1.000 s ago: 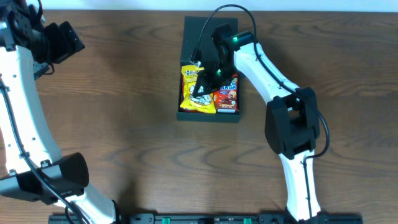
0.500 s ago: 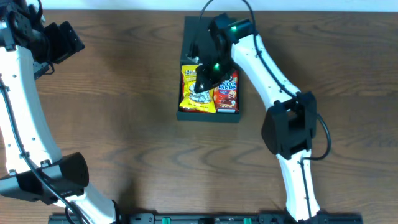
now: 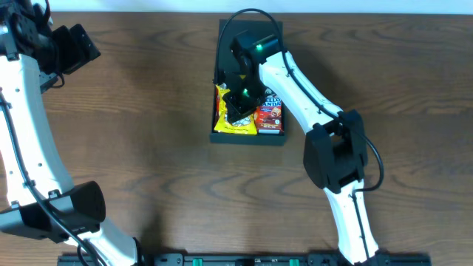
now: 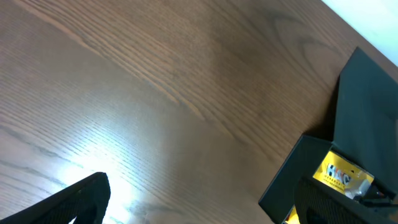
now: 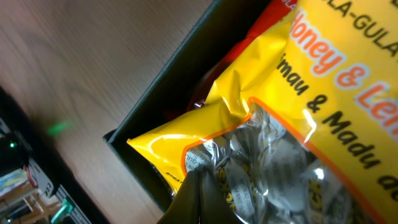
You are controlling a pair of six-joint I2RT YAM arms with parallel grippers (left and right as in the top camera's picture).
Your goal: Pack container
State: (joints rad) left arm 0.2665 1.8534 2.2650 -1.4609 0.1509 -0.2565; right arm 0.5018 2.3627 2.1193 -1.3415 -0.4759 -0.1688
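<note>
The dark teal-green container (image 3: 248, 137) stands at the table's back middle, its flap lid (image 3: 229, 35) open toward the far side. Inside lie a yellow sweets packet (image 3: 228, 124) and a red packet (image 3: 271, 117). My right gripper (image 3: 238, 109) is down in the container, fingers shut together, with the tips (image 5: 202, 186) resting on the yellow packet (image 5: 311, 74). The container wall shows in the right wrist view (image 5: 161, 106). My left gripper (image 3: 74, 48) is far off at the back left, open and empty (image 4: 205, 211). Its view catches the container corner (image 4: 292, 180).
The brown wooden table (image 3: 148, 148) carries nothing else. A white wall strip runs along the far edge (image 3: 369, 6). My right arm's base stands at the front right (image 3: 347, 222), my left arm's base at the front left (image 3: 66, 214).
My right gripper has shifted slightly toward the front over the yellow packet, and the arm has swung with it. The left arm has not moved.
</note>
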